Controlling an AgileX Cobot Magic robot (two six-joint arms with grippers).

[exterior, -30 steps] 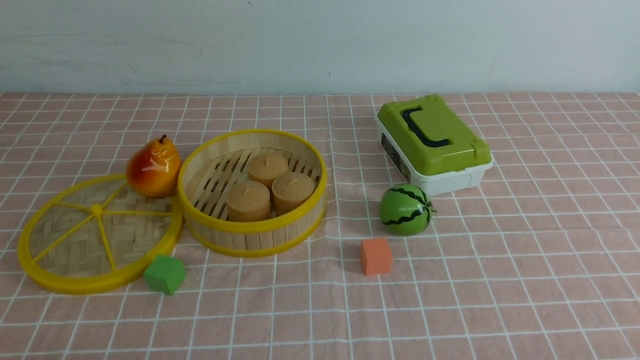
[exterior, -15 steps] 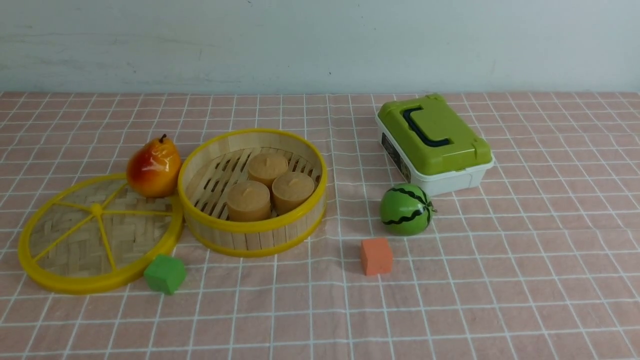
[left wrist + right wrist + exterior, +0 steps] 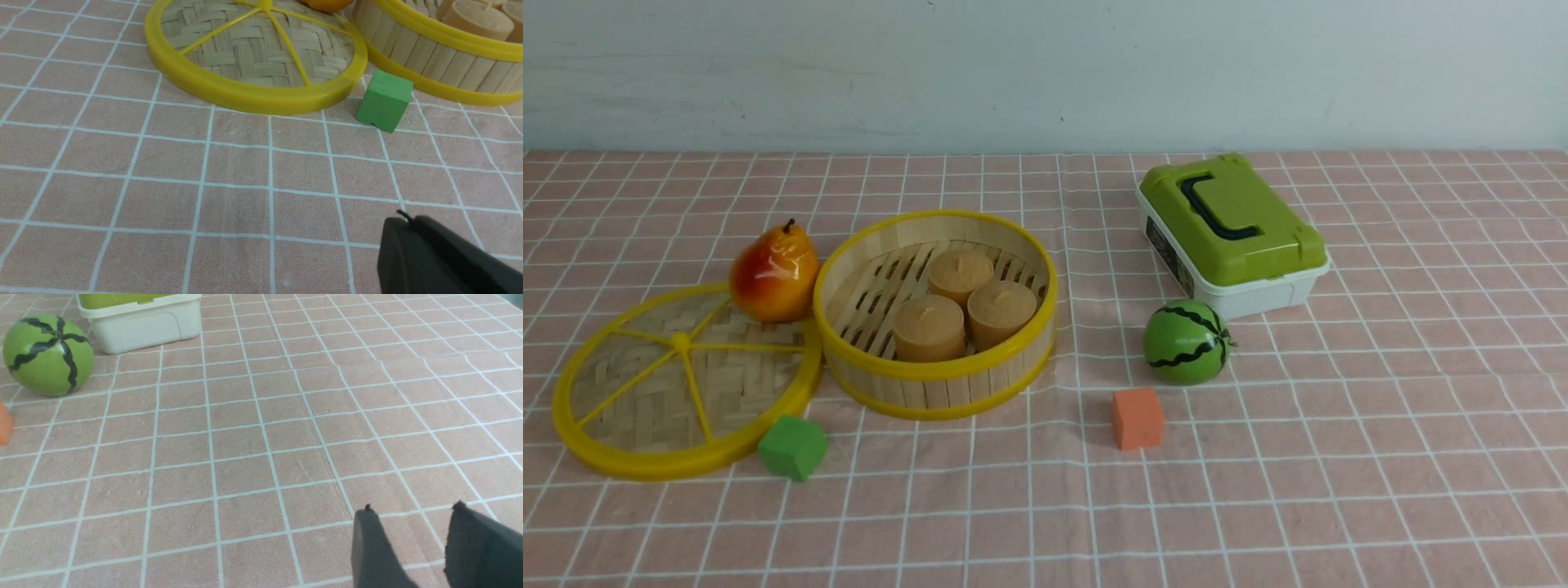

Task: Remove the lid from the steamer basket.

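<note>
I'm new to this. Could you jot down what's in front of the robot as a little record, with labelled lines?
Steamer basket: uncovered
Inside it: three small round buns or pots
Lid: off, lying beside the basket on its left
Resting at the lid's back edge: pear
By the lid's front edge: green block
To the right of the basket: orange block, striped green melon, white box with green lid
Left gripper: shut, empty
Right gripper: open, empty
</note>
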